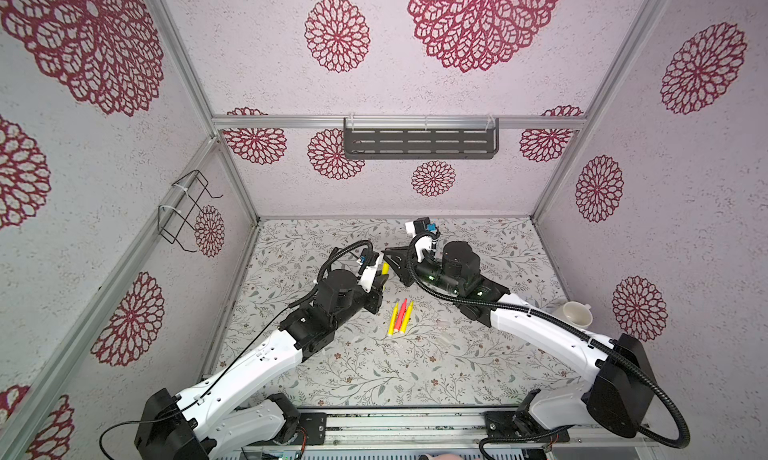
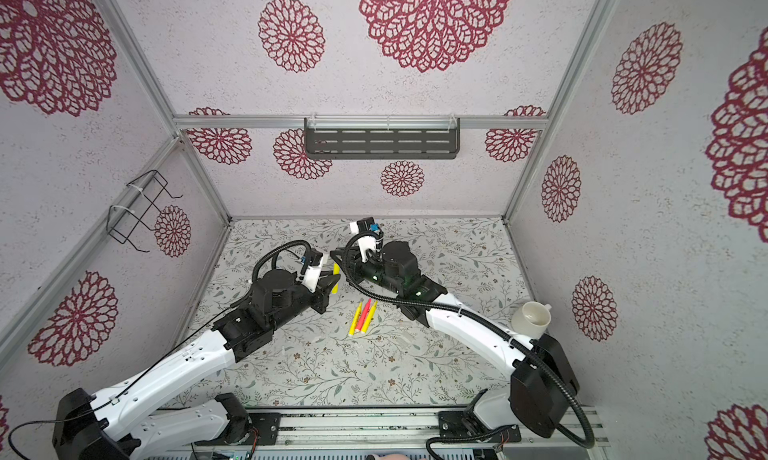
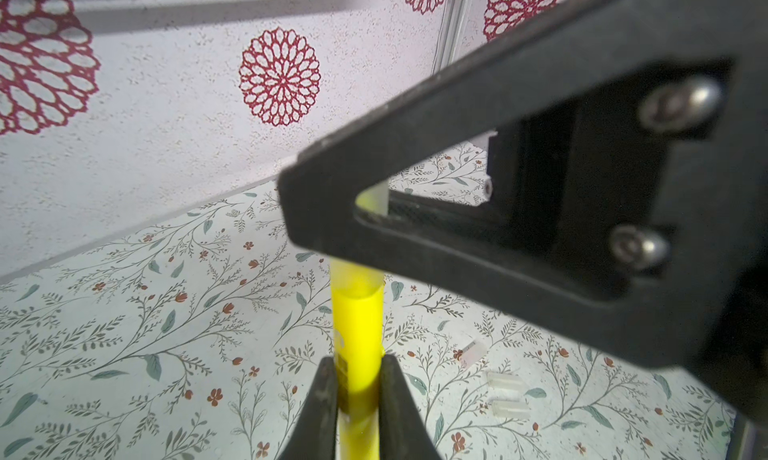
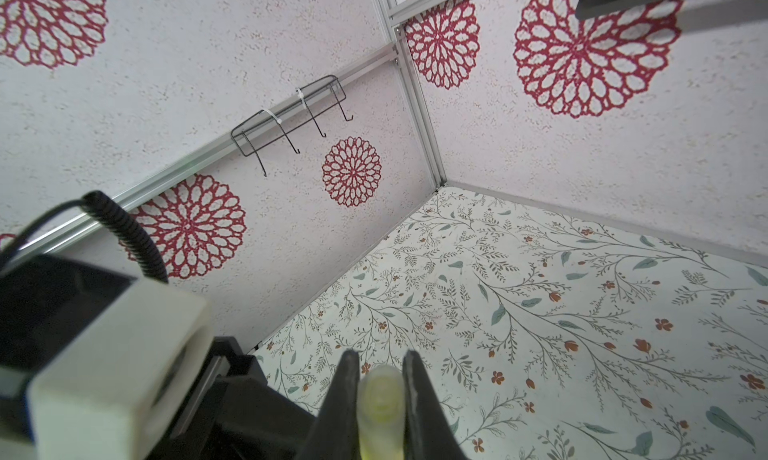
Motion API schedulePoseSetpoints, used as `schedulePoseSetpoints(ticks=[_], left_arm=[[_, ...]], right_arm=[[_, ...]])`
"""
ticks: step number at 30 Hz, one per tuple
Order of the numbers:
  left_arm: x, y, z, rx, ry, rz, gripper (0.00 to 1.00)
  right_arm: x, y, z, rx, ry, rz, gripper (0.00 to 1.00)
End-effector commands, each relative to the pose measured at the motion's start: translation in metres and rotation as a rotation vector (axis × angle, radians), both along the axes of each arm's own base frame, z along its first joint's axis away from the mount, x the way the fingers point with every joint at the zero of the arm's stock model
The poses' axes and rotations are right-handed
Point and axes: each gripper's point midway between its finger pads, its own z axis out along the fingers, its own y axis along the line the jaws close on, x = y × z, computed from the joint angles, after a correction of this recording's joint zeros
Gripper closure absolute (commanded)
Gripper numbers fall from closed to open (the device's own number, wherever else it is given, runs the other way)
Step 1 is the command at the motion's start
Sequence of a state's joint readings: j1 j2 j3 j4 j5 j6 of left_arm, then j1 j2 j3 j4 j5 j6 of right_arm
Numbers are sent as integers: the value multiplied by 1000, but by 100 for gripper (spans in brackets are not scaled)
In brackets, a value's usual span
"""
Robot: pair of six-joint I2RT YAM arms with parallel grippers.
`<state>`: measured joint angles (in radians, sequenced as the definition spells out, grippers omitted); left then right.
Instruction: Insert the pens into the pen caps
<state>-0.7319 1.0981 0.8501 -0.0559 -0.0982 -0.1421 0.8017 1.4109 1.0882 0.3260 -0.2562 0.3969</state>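
Above the middle of the surface [image 1: 374, 379], the left pincer [image 3: 357, 370] grips a yellow pen [image 3: 356, 325] whose end sits inside the clear cap [image 4: 380, 391] pinched by the right pincer [image 4: 380, 364], with three pens [image 1: 400, 317] lying together just nearer the front edge.

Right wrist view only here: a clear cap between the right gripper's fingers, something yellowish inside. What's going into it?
Observer: A yellow pen; the left wrist view shows its end inside the cap.
Operator: What's holding it?
Observer: The left gripper, shut on the barrel.
Operator: Any other pens?
Observer: Three pens lie side by side on the table: two yellow, one red.
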Motion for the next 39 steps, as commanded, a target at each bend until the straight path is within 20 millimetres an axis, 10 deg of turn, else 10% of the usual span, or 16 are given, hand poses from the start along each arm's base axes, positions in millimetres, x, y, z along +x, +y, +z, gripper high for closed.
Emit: schedulePoseSetpoints(ticks=[1,14,22,26,29,34,39], left_arm=[[-10,13,196,-413,-490,1,100],[-7,15,199,-425,-493,1,100],[12,3,115,-320,-298,19,100],[16,1,62,-255,-179,34,100],[17,0,33,-215,-112,40,100],[19,0,2,-160,-42,51,100],[21,5,-4,-144,-18,54,100]], right_arm=[[-102,22,-151,-313,462,314,100],[-104,28,-140,-327,424,316,100],[-62,24,-53,-254,291,320,93],[-44,20,0,-167,221,356,57],[-50,20,46,-107,122,422,2],[-47,-1,96,-72,-6,347,1],[-29,-43,93,-175,-38,148,1]])
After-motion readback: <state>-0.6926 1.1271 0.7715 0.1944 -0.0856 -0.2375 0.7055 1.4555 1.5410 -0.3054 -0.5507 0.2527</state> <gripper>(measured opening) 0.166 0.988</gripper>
